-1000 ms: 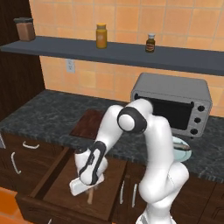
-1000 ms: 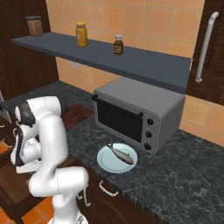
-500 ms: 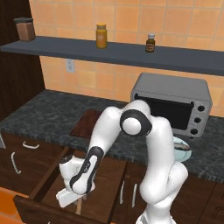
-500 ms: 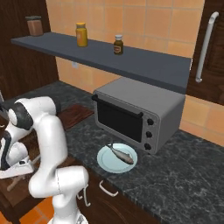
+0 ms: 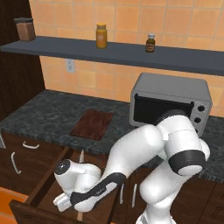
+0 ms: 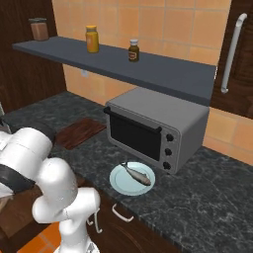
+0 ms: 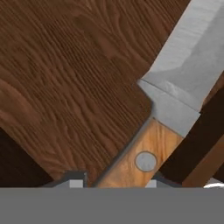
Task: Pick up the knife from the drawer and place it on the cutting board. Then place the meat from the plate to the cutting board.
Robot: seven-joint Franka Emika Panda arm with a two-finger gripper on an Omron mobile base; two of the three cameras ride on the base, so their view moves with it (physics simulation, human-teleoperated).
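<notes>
The drawer (image 5: 45, 187) stands pulled out below the counter, and my arm bends down into it. My gripper (image 5: 65, 202) hangs low over the drawer's wood bottom (image 7: 65, 87). The knife (image 7: 175, 96) lies there, its grey blade running up and right and its tan handle passing between my fingertips (image 7: 75, 178). A small gap shows beside the handle, so the gripper (image 7: 113, 181) is open. A sliver of the blade (image 5: 81, 156) pokes out behind my hand. The cutting board (image 5: 92, 124) lies bare on the counter. The meat (image 6: 136, 173) rests on the plate (image 6: 121, 184).
A toaster oven (image 6: 155, 128) stands just behind the plate. On the shelf (image 5: 131, 54) above are a dark canister (image 5: 25, 28), a yellow jar (image 5: 101, 35) and a small brown bottle (image 5: 150, 43). Narrower drawers with white handles (image 5: 30, 145) sit left of the open one.
My arm has folded further down and my hand has dropped from above the drawer to just over the knife's handle. The knife has shifted a little; the board and plate have not moved.
</notes>
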